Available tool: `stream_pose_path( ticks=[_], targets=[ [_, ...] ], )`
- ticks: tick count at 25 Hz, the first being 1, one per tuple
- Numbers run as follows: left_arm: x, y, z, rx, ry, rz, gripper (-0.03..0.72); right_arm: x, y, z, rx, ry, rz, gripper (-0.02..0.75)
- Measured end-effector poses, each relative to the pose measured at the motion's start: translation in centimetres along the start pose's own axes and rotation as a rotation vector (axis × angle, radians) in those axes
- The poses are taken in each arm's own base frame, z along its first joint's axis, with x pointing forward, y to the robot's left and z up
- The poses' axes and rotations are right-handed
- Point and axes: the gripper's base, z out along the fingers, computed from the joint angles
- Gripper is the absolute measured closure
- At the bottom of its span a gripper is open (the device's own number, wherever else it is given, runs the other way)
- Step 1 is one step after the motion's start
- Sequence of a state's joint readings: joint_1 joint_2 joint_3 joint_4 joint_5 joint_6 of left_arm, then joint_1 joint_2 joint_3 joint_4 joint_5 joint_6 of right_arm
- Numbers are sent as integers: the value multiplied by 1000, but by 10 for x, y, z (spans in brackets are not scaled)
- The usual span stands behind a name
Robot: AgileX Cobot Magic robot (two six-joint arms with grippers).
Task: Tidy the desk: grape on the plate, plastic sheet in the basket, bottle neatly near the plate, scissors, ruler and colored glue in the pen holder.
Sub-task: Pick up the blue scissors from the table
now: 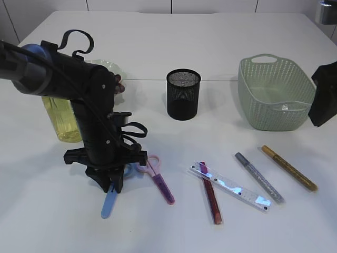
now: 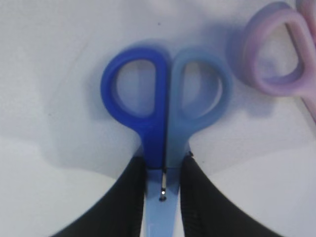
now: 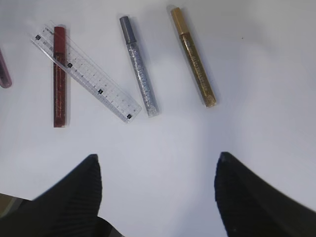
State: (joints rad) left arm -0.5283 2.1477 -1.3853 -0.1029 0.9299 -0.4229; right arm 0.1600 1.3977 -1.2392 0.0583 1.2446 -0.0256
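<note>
the yellow bottle (image 1: 62,118) stands upright at the far left of the white table (image 1: 42,221), partly hidden behind the left arm, with the pale green plate (image 1: 108,66) just behind it; something dark purplish shows at the plate's edge behind the arm's wrist, too hidden to name. the left gripper (image 1: 112,185) points straight down at the table and is clenched on the blue scissors (image 2: 165,113): in the left wrist view both black fingers (image 2: 129,197) press the blades just below the pivot, handles closed together. the blue tip pokes out under the gripper in the exterior view. the pink scissors (image 1: 160,182) lie flat just beside, their loop close to the blue handles. behind the middle, the black mesh pen holder (image 1: 184,94) stands upright. in front lie the red glue pen (image 3: 59,76) with the clear ruler (image 3: 85,72) across it, then the silver glue pen (image 3: 139,73) and the gold glue pen (image 3: 193,57), each apart from the next. the green basket (image 1: 274,95) sits at the back right. the right gripper (image 3: 157,170) hangs released, fingers wide, above bare table near the pens.
</note>
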Motion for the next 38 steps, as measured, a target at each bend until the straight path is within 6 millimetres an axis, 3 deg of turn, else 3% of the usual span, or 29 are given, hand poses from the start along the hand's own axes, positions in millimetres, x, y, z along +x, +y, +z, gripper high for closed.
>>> stream_pose_path(
  ticks=[38],
  targets=[
    [3,5,0,-49,42,93,523,0,0,0,0,0,0,181]
  ],
)
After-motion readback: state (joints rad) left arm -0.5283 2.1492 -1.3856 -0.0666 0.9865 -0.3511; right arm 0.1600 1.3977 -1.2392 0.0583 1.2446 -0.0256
